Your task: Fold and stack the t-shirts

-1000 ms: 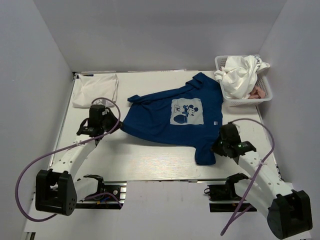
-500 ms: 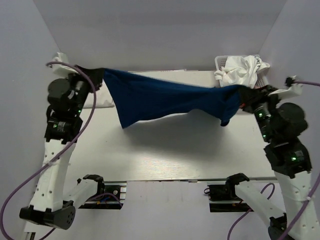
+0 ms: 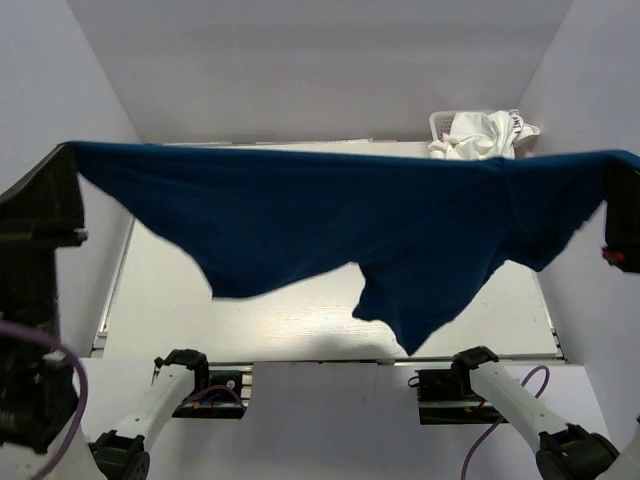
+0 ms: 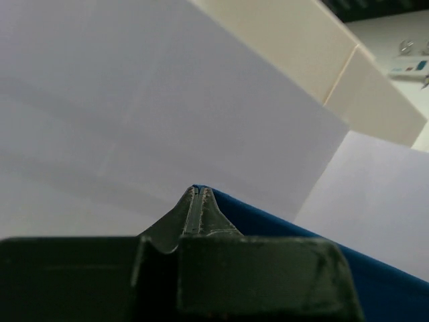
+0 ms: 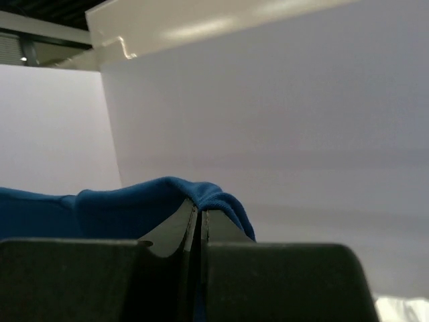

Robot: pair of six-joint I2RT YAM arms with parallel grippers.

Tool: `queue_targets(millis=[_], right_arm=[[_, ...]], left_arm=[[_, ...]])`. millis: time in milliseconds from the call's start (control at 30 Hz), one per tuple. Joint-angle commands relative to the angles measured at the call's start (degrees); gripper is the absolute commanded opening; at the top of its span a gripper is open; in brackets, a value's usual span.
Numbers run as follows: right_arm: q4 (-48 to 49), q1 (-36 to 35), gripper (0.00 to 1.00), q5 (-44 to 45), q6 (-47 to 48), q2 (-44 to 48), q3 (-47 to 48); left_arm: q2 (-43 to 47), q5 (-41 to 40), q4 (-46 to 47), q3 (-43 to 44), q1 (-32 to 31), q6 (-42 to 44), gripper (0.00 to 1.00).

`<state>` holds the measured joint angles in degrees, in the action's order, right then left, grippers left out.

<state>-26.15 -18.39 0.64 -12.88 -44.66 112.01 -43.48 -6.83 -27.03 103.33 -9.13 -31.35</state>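
Note:
The navy blue t-shirt hangs stretched wide across the top view, high above the table and close to the camera, its print hidden. My left gripper is shut on its left end, seen in the left wrist view with blue cloth at the tips. My right gripper is shut on its right end; the right wrist view shows cloth draped over the tips. White t-shirts lie in the basket behind. The pink t-shirt is hidden.
The white mesh basket stands at the back right, mostly behind the shirt. White walls close the cell on three sides. The table shows below the shirt's hanging hem. The folded white shirt at the back left is hidden.
Both arms have lifted the navy shirt from flat on the table, up and apart, toward the camera. It now spans the whole view.

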Motion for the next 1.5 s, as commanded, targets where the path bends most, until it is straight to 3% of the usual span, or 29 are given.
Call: queue_targets(millis=[0,200,367,467,633,667,700,733,767,800,833,900,1000,1133,1233,1333,1467], right_arm=[[3.65,0.11,0.0,-0.91,5.05,1.16,0.85],[7.07,0.03,0.0,1.96,6.11,-0.33,-5.9],[11.03,-0.06,0.0,7.17,7.52,-8.05,-14.52],[15.07,0.37,0.0,8.41,7.87,-14.91,-24.43],[24.2,1.43,0.0,1.74,6.82,-26.15,-38.41],[25.35,1.78,0.0,-0.01,5.95,-29.74,-39.92],[27.62,1.96,0.0,-5.08,6.12,-33.95,-42.89],[29.82,2.22,0.02,-6.61,6.12,-36.35,-43.36],[29.32,2.48,0.21,-8.36,5.94,-38.81,-43.19],[28.1,2.66,0.58,-10.12,5.77,-47.18,-42.49],[20.78,3.01,0.9,-10.92,5.42,-50.23,-36.39],[14.49,3.19,0.9,-13.73,5.07,-59.51,-28.47],[8.57,2.75,0.9,-16.46,5.5,-61.51,-25.6],[15.16,2.84,0.9,-15.16,2.08,-52.48,-39.62],[18.5,2.84,0.9,-8.67,-1.26,-44.68,-48.85],[16.58,2.75,0.9,-2.6,-2.76,-40.7,-52.49],[14.99,3.01,0.9,-1.17,-1.63,-41.02,-54.7]], left_arm=[[-0.29,-2.93,-4.96,3.27,0.34,2.53,0.0],[-3.0,-1.7,-4.97,1.72,0.34,2.53,0.0],[-12.12,-3.53,-2.16,-4.26,0.34,2.0,0.0],[-16.44,-8.71,2.58,-11.64,0.34,2.0,0.0],[-30.12,-15.83,9.08,-26.4,0.34,2.61,0.03],[-32.69,-15.85,10.49,-29.38,0.86,2.61,0.18],[-35.41,-14.11,11.02,-30.2,0.86,3.14,0.8],[-41.44,-14.09,11.55,-30.2,0.86,3.14,1.0],[-44.64,-13.48,11.56,-29.68,0.86,3.14,1.0],[-47.8,-13.47,9.64,-28.28,0.86,3.14,1.0],[-50.88,-13.47,7.27,-23.75,0.86,3.14,1.0],[-57.84,-14.08,0.87,-19.59,0.86,2.53,1.0],[-58.04,-12.7,1.52,-19.21,0.86,2.53,1.0],[-51.81,-6.98,9.85,-30.6,0.34,3.58,1.0],[-49.69,-0.23,14.53,-35.98,-0.19,4.1,1.0],[-50.29,4.97,15.07,-38.63,-0.19,4.11,1.0],[-51.7,9.81,15.07,-41.88,-0.19,2.97,1.0]])
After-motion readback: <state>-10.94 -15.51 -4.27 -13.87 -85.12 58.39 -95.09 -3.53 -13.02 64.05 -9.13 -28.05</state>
